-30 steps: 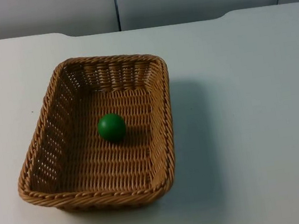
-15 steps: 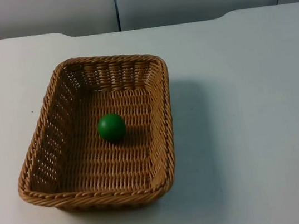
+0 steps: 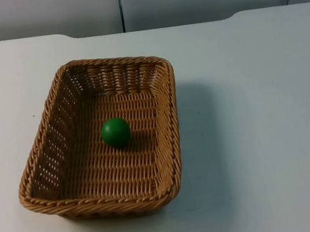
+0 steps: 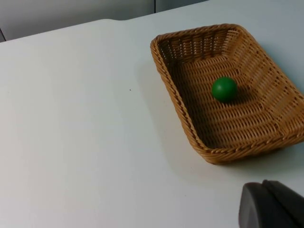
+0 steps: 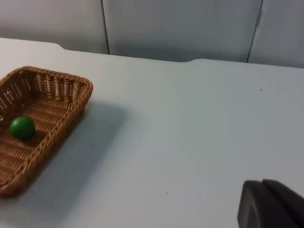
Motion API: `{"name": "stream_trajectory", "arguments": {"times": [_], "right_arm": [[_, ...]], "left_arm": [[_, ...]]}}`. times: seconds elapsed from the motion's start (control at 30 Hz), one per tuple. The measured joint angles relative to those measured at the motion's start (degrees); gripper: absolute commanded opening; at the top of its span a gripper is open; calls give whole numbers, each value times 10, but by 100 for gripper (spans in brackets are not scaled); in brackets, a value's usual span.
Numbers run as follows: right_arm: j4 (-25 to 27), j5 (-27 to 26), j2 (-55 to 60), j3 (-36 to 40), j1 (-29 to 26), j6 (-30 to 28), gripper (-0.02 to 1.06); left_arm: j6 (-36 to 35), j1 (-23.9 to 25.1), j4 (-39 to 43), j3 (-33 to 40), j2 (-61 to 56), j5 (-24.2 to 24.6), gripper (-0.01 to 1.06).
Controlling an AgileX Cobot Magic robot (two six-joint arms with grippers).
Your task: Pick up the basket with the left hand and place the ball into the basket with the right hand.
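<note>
I see the green ball (image 3: 115,132) resting inside the wicker basket (image 3: 170,119), left of centre on the white table (image 3: 258,106). The left gripper (image 4: 270,204) and right gripper (image 5: 268,202), both clear of the basket, are closed.

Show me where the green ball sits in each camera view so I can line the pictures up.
Top view: the green ball lies on the floor of the wicker basket, near its middle.
Left wrist view: the ball lies inside the basket, on its woven floor.
Right wrist view: the ball lies in the basket.
Shared landmark: the basket on the white table.
</note>
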Motion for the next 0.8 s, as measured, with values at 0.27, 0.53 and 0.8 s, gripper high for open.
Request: {"name": "stream_trajectory", "arguments": {"times": [0.27, 0.53, 0.8], "right_arm": [[-5, 27, -6, 0, -31, 4, 0], [-5, 32, -6, 0, -84, 4, 0], [-1, 37, -6, 0, -127, 9, 0]], "left_arm": [[0, 0, 0, 0, 0, 0, 0], [0, 0, 0, 0, 0, 0, 0], [0, 0, 0, 0, 0, 0, 0]]}}
